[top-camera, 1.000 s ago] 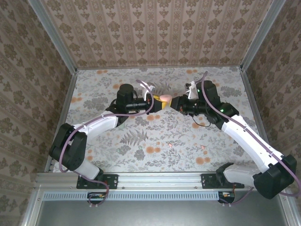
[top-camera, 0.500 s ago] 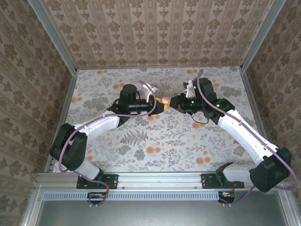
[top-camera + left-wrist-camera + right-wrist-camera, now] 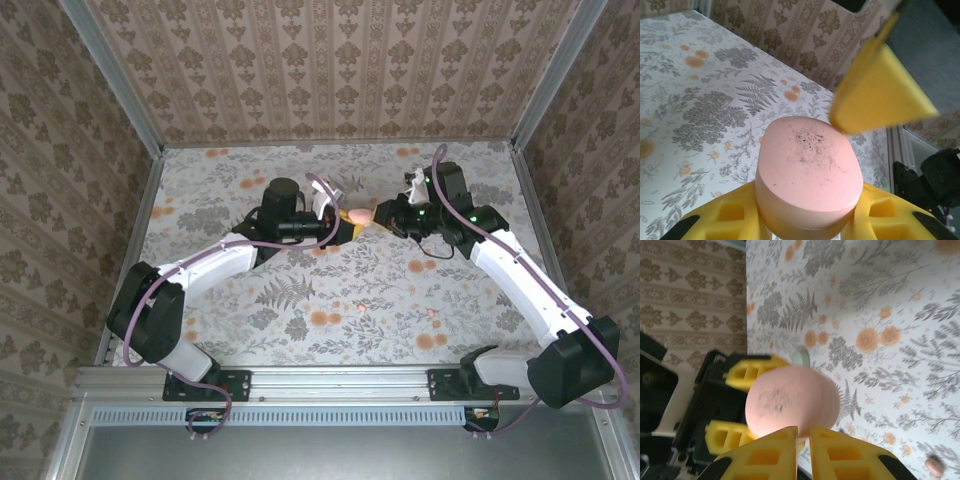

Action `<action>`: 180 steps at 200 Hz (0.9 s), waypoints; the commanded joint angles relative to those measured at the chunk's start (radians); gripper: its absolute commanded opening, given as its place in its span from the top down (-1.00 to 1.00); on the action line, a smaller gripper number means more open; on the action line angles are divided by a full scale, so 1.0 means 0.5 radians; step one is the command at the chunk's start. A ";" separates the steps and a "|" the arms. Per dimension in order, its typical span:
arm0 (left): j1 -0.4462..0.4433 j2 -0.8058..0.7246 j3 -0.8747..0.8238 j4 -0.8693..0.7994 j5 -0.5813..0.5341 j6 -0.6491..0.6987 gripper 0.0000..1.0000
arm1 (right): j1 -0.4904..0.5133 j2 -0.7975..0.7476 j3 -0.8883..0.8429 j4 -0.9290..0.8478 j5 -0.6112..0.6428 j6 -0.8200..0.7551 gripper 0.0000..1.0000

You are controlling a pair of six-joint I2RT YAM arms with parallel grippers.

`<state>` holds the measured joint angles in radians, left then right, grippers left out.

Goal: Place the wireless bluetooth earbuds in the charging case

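Pink charging case (image 3: 807,170), lid shut, sits clamped in my left tool (image 3: 345,221); my empty, closed right tool (image 3: 802,434) should pry its seam gently, earbuds (image 3: 362,310) lying well apart on the tabletop (image 3: 300,340).

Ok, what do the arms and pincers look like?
White shells, black joints and a mauve cable along the left arm and right arm. Yellow fingers with pockets on the left pincer and right pincer. Green lights on the right wrist.
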<state>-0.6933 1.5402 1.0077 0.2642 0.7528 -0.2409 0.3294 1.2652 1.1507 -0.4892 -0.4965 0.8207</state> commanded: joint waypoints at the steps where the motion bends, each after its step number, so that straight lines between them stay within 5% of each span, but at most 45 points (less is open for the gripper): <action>1: -0.074 -0.006 0.043 -0.046 0.163 0.114 1.00 | -0.030 -0.005 0.035 0.054 0.103 -0.039 0.70; 41: -0.076 -0.008 0.037 -0.028 0.154 0.091 1.00 | -0.031 -0.007 -0.008 0.112 0.015 -0.032 0.61; 103: 0.078 -0.108 -0.028 0.178 0.380 -0.163 1.00 | -0.035 -0.439 -0.403 0.619 -0.245 -0.469 -0.35; 180: 0.126 -0.401 -0.088 0.025 0.555 -0.266 1.00 | 0.017 -0.359 -0.317 0.791 -0.590 -0.833 -0.43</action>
<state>-0.6296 1.3800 0.9756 0.2955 0.9653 -0.3378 0.3187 1.0412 0.9348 -0.1398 -0.6720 0.4774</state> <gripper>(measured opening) 0.317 0.723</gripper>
